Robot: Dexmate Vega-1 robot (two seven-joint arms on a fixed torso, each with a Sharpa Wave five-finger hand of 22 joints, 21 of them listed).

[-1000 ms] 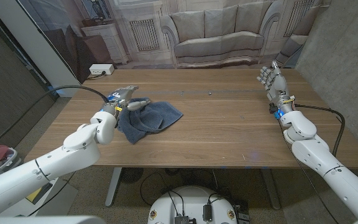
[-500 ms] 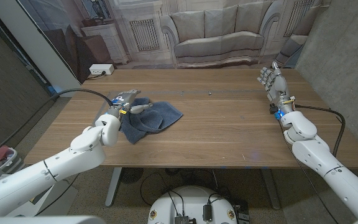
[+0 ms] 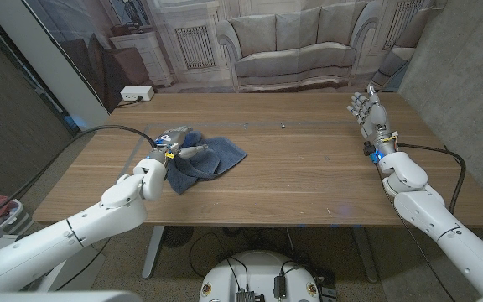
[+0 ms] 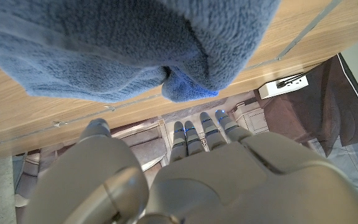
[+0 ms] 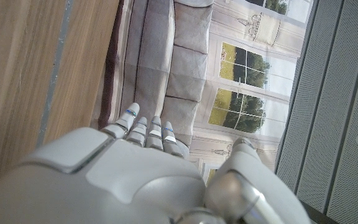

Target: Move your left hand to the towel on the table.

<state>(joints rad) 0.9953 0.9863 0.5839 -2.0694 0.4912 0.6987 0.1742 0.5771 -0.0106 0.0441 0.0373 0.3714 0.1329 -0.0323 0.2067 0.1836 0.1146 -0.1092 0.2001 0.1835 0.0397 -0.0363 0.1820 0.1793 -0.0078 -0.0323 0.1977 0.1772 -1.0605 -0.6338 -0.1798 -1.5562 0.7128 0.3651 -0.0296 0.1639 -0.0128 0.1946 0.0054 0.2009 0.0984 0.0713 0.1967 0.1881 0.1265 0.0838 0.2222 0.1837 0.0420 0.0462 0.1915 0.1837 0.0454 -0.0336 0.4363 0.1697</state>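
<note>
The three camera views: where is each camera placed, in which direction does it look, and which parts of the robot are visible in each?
Head view: on the robot's head, looking down at the wooden table; both arms show, left hand at the blue towel, right hand at the far right.
Left wrist view: along the left hand's back toward the towel, picture inverted.
Right wrist view: along the right hand toward a sofa.
Head and left wrist views share the towel.
</note>
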